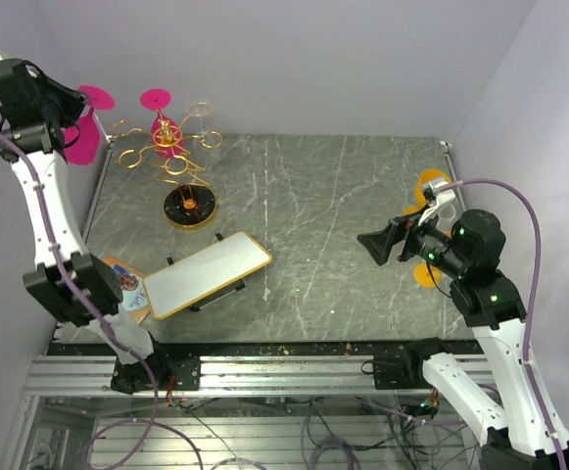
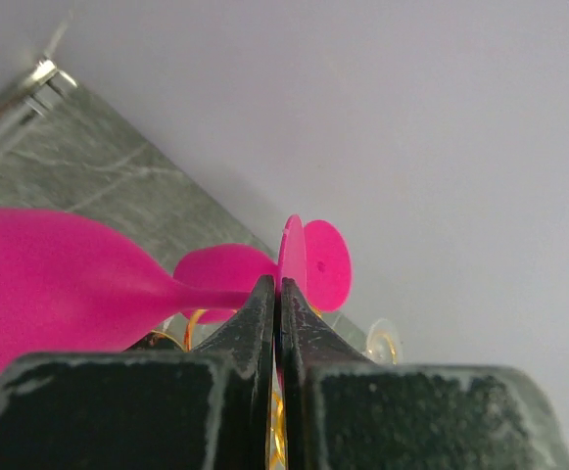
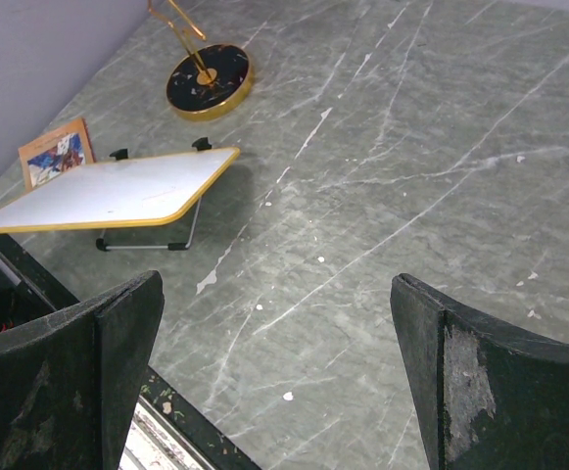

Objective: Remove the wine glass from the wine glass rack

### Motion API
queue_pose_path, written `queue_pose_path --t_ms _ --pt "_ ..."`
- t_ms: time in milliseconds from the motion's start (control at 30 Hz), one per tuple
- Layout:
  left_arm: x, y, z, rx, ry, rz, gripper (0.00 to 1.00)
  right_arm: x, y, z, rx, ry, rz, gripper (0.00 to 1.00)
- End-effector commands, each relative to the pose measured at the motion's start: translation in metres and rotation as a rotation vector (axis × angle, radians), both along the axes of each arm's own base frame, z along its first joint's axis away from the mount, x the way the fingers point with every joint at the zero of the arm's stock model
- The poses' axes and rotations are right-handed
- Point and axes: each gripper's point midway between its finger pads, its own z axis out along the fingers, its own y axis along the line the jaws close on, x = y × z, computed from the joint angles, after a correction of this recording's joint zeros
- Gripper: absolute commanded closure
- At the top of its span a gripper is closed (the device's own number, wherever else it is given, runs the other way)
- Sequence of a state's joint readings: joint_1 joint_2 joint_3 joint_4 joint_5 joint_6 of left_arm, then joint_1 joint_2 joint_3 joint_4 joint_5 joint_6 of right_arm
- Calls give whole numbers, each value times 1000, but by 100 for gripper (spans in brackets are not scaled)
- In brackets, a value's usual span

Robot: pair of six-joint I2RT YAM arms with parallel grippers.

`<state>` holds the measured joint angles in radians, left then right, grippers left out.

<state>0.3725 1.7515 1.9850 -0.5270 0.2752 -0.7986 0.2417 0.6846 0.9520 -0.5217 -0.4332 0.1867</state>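
The left gripper [image 2: 277, 294] was clamped on the stem of the pink glass [image 2: 59, 294]. It held the glass upside down over the desk's far-left corner, just beside the rack [image 1: 188, 208] and seemingly free of its loops. The right gripper [image 3: 276, 294] hung spread wide near the right edge. The thin stem could twist in that pinch and swing the bowl into the wall, or into a loop, toppling the rack.

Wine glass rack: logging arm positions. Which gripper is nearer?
Left. The left gripper is just left of the rack, shut on a pink wine glass; the right gripper, open, is far right.
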Motion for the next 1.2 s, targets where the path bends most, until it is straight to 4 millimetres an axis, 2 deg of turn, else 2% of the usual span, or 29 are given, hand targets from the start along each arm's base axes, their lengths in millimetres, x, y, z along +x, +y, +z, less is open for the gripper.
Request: queue_pose_path --t_ms 0,67,100,200,267,400,500,733,833,967,1167 --pt "-57 9 85 168 -184 149 93 2 2 3 8 -13 5 0" --pt "-79 1 110 190 -253 156 93 3 3 2 7 -6 7 0" --pt "-97 -8 129 201 -308 148 93 4 3 2 8 -2 9 0" --pt "-131 -38 166 192 -451 75 93 4 6 2 15 8 24 0" --pt "-153 -64 188 174 -547 -20 93 5 9 3 25 20 34 0" --pt "-201 -133 222 30 -799 -343 93 8 19 8 66 44 75 0" --pt "-227 -166 226 -61 -883 -514 93 9 30 17 127 54 122 0" --pt "-270 -217 221 -189 -947 -742 93 18 49 38 295 84 166 0" --pt "-282 -232 210 -249 -931 -837 93 19 59 46 417 127 201 0" --pt "-302 -248 196 -433 -954 -990 93 16 72 56 571 171 280 0" --pt "-329 -275 178 -646 -970 -1171 93 14 80 77 689 166 372 0"
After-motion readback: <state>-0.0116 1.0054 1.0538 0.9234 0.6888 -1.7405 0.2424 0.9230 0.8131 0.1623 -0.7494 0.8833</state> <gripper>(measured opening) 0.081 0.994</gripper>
